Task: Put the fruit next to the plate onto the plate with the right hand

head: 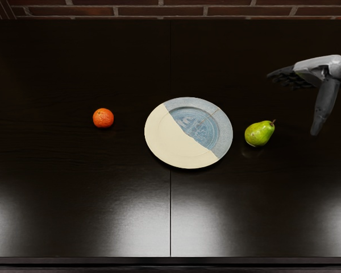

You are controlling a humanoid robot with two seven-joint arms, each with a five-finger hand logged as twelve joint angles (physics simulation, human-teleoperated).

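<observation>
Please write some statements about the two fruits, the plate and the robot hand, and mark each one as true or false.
1. The pear lies on the table, right of the plate. True.
2. The orange is on the plate. False: it lies on the table, left of the plate and apart from it.
3. The right robot hand holds the pear. False: it is open, apart from the pear, and holds nothing.
4. The plate is part cream, part blue. True.
5. The pear is nearer to the plate than the orange is. True.
</observation>
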